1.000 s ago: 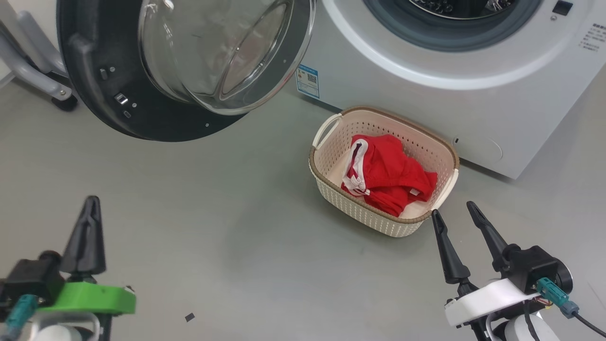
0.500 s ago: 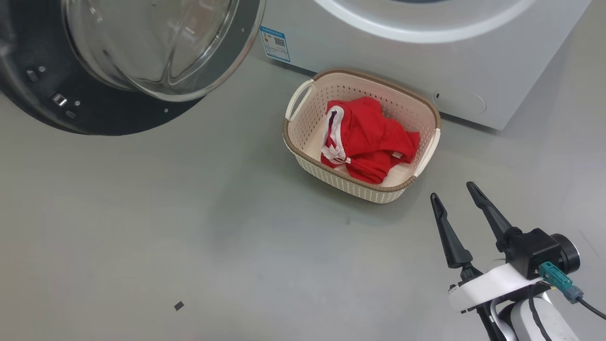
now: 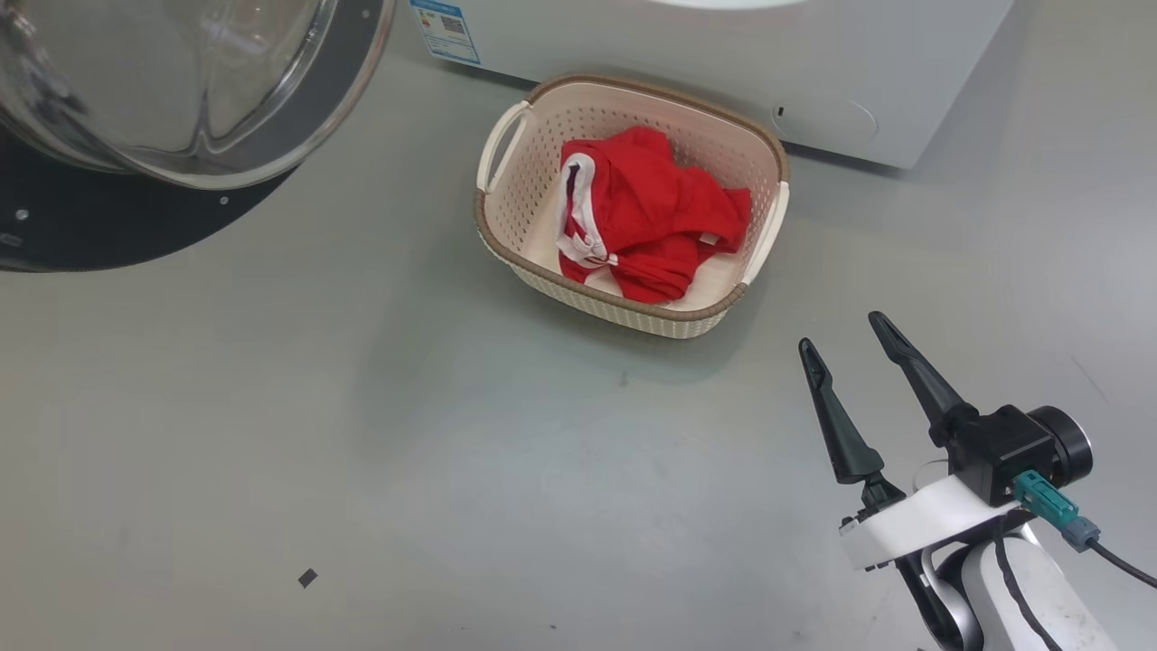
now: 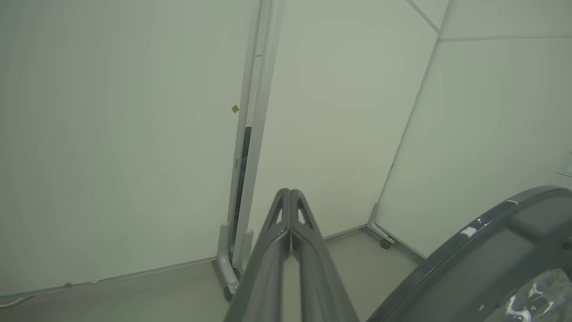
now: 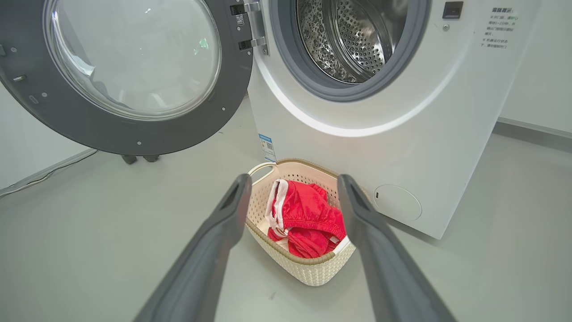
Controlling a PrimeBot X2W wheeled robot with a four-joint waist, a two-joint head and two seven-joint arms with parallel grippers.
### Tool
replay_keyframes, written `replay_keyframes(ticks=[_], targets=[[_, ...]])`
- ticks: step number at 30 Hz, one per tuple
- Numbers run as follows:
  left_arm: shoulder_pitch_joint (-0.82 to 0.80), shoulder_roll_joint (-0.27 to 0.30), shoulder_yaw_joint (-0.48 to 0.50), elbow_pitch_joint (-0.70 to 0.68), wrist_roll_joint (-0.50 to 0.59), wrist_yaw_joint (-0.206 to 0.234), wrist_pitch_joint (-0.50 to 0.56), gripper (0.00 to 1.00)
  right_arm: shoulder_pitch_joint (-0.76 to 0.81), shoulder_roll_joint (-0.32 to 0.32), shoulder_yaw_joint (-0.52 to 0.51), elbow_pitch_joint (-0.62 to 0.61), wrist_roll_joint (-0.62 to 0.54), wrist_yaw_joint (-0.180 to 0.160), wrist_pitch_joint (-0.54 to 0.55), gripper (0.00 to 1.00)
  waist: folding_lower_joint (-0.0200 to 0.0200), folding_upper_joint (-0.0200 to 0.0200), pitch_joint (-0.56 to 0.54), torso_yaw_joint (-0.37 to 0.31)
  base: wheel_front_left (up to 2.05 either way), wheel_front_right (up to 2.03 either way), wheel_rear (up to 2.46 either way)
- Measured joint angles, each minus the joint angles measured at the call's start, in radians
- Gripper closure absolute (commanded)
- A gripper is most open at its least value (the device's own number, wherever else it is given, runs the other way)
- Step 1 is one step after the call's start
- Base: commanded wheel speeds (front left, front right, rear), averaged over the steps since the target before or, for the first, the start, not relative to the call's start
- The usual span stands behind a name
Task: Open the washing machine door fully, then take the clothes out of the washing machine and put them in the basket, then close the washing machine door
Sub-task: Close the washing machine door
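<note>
Lying in the basket (image 3: 535,185) on the floor (image 3: 362,416) beside the washing machine (image 3: 723,63) were the clothes (image 3: 646,221); the washing machine door (image 3: 172,90) hung open. Right end effector (image 3: 840,331) gaped wide, empty; left end effector (image 4: 290,193) pinched together, empty.

Soft, even light fills the head view, with a faint shadow on the grey floor (image 3: 362,407) below the basket (image 3: 633,316) and white glare on the washing machine door (image 3: 181,90) at upper left. The left wrist view is dimmer, hazy and green-tinted. The right wrist view is bright and sharp, its edges bowed.
</note>
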Motion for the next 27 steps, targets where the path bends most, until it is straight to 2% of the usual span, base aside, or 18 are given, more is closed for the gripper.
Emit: replay_keyframes(ticks=[13,21,27], targets=[[-0.142,0.038,0.173,0.256,-0.198,0.122,0.196,1.0,-0.039,0.011,0.023,0.007,0.004,0.0,-0.003,0.0,0.0,0.0,0.034,-0.104,0.0,0.0,0.0],[-0.217,0.039,0.25,0.349,-0.263,0.144,0.251,1.0,-0.039,0.011,0.031,0.029,0.011,0.0,-0.011,0.0,0.0,0.0,0.035,-0.151,0.0,0.0,0.0],[-0.271,0.04,0.29,0.398,-0.307,0.144,0.275,1.0,-0.041,0.01,0.026,0.031,0.013,0.0,-0.02,0.0,0.0,0.0,0.029,-0.171,0.0,0.0,0.0]])
